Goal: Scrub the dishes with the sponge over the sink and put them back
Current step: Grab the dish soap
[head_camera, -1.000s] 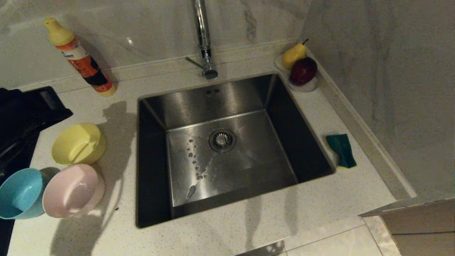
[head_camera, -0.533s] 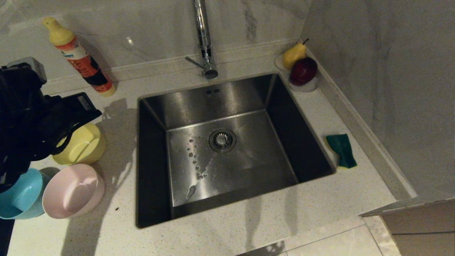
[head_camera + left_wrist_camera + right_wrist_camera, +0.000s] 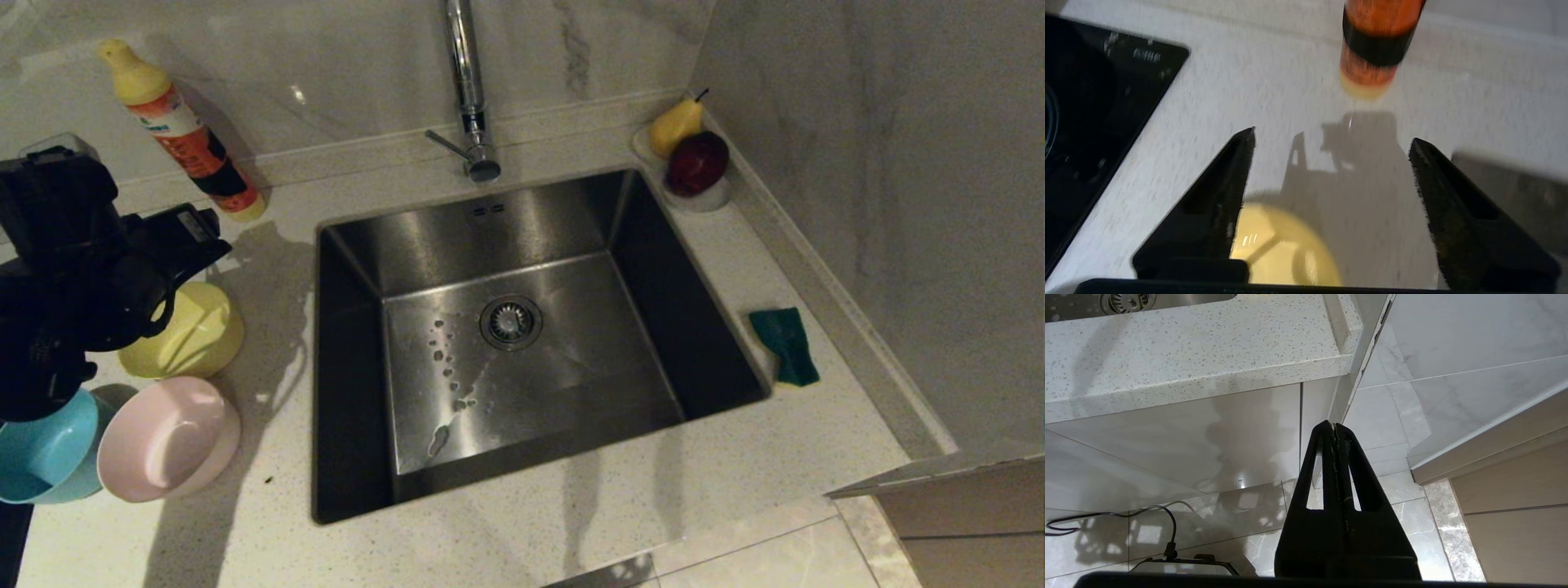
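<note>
Three bowls stand left of the sink [image 3: 571, 384]: yellow [image 3: 196, 335], pink [image 3: 167, 437] and light blue [image 3: 45, 449]. My left gripper [image 3: 184, 245] hovers above the yellow bowl's far side. In the left wrist view this gripper [image 3: 1331, 136] is open with nothing between its fingers, and the yellow bowl [image 3: 1286, 253] lies below and slightly behind the tips. The sponge [image 3: 785, 343], green face up, lies on the counter right of the sink. My right gripper [image 3: 1334, 424] hangs shut out past the counter edge, over the floor.
An orange bottle with a yellow cap [image 3: 184, 135] stands near the back wall behind the bowls. A chrome tap [image 3: 467, 90] rises behind the sink. A white dish with a pear and a red fruit [image 3: 694, 163] sits back right. A black hob [image 3: 1086, 102] borders the counter's left.
My left arm has swung in from the left edge and come down to hang above the yellow bowl. The bowls and the sponge have not moved.
</note>
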You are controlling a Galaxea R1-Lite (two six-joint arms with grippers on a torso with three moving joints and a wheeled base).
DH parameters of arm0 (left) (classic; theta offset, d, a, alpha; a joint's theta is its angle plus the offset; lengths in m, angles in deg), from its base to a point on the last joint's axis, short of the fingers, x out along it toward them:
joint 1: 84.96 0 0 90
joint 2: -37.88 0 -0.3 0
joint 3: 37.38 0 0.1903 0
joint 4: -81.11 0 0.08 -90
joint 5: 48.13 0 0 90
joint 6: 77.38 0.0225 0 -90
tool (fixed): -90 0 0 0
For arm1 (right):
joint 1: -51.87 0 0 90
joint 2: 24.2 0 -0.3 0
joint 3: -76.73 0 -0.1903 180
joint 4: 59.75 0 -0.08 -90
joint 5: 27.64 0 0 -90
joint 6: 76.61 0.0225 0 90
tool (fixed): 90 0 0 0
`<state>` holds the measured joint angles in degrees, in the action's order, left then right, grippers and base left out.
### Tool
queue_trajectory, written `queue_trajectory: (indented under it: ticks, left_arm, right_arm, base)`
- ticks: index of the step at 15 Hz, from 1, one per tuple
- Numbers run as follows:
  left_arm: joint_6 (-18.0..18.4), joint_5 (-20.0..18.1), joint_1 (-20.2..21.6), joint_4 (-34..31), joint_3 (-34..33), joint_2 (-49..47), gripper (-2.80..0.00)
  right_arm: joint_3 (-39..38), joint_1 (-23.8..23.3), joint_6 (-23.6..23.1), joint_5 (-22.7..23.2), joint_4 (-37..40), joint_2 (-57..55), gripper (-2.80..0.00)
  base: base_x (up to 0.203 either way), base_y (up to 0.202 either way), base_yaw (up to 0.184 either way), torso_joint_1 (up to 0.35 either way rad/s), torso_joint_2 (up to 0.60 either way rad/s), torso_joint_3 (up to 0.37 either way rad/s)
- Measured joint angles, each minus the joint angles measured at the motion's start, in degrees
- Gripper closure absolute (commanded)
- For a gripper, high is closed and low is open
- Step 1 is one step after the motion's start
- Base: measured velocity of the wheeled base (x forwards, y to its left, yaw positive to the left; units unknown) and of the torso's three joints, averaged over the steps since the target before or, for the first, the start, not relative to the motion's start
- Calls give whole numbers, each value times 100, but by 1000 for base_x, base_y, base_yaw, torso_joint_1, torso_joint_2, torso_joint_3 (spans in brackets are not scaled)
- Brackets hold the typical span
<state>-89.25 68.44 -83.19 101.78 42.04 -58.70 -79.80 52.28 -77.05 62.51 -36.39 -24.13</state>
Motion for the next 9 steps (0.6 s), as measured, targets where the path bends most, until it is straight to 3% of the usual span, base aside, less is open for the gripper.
queue_trajectory:
  ticks: [9]
  left_arm:
    - [17,-322,154,378,638,-586,-280]
  right_arm:
    - [0,0,6,0,0,0,0]
  base:
    - [0,0,0,0,0,0]
